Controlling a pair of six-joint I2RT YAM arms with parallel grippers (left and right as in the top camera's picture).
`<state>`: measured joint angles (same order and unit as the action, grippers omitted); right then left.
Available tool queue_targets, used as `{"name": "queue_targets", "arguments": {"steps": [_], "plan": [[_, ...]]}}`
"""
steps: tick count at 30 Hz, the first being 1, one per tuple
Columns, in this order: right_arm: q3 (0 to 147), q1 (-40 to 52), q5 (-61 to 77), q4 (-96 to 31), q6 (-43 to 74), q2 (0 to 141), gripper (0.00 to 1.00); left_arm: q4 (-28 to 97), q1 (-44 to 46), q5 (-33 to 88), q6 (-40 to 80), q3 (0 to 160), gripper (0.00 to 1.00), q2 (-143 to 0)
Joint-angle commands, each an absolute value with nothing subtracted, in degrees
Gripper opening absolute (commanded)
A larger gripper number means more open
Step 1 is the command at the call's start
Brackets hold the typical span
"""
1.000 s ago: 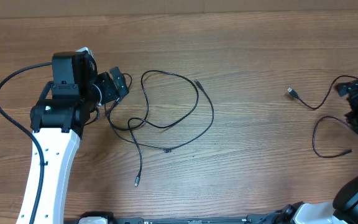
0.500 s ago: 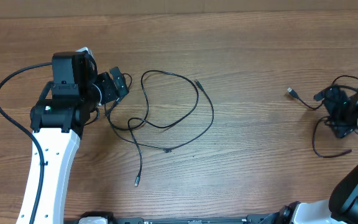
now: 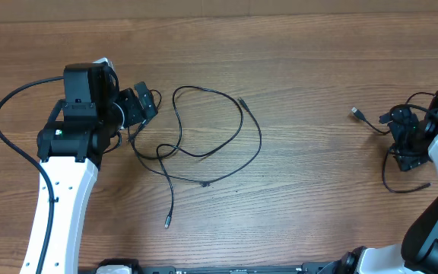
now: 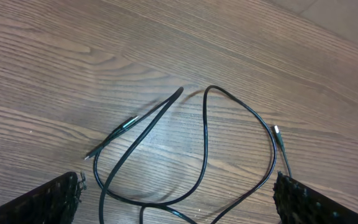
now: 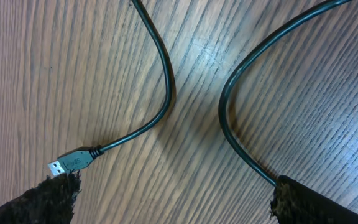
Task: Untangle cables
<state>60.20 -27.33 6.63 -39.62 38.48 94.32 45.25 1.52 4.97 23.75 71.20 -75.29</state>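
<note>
A tangle of thin black cables (image 3: 204,141) lies in loose loops at the table's middle left, with a small plug end (image 3: 167,222) toward the front. My left gripper (image 3: 139,106) is open at the tangle's left edge, and its wrist view shows the loops (image 4: 207,134) between the spread fingers. A separate black cable (image 3: 390,164) with a USB plug (image 3: 355,113) lies at the right. My right gripper (image 3: 403,138) is open over that cable, and its wrist view shows the USB plug (image 5: 70,162) and two cable runs (image 5: 229,118).
The thick black arm wire (image 3: 10,106) arcs out to the left of the left arm. The wooden table (image 3: 310,91) extends to the back edge at the top.
My right gripper has moved left and turned over the right cable. The left arm and the tangle have not moved.
</note>
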Motion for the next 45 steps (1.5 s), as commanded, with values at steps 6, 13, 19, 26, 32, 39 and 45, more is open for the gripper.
{"name": "queue_targets", "arguments": {"steps": [6, 13, 19, 26, 32, 39, 45], "plan": [[65.3, -23.9, -2.6, -46.1, 41.0, 94.4, 0.99, 45.2, 1.5, 5.6, 22.7, 72.4, 1.00, -75.6], [76.4, -20.6, -5.1, -53.2, 45.1, 101.1, 0.99, 45.2, 1.5, 5.6, 22.7, 72.4, 0.99, -75.7], [84.9, -20.6, -5.1, -61.5, 47.0, 109.7, 1.00, 45.2, 1.5, 5.5, 22.7, 72.4, 1.00, -75.6], [84.8, -20.6, -10.4, -65.1, 51.1, 110.9, 1.00, 45.2, 1.5, 5.5, 22.7, 72.4, 1.00, -75.7], [84.7, -20.6, -12.9, -63.9, 51.1, 115.0, 1.00, 45.2, 1.5, 5.5, 22.7, 72.4, 0.99, -75.7], [84.7, -20.6, -13.5, -61.7, 51.0, 119.2, 1.00, 45.2, 1.5, 5.6, 22.7, 72.4, 1.00, -75.7], [84.7, -20.6, -13.5, -59.6, 50.2, 119.3, 1.00, 45.2, 1.5, 5.6, 22.7, 72.4, 1.00, -75.7]]}}
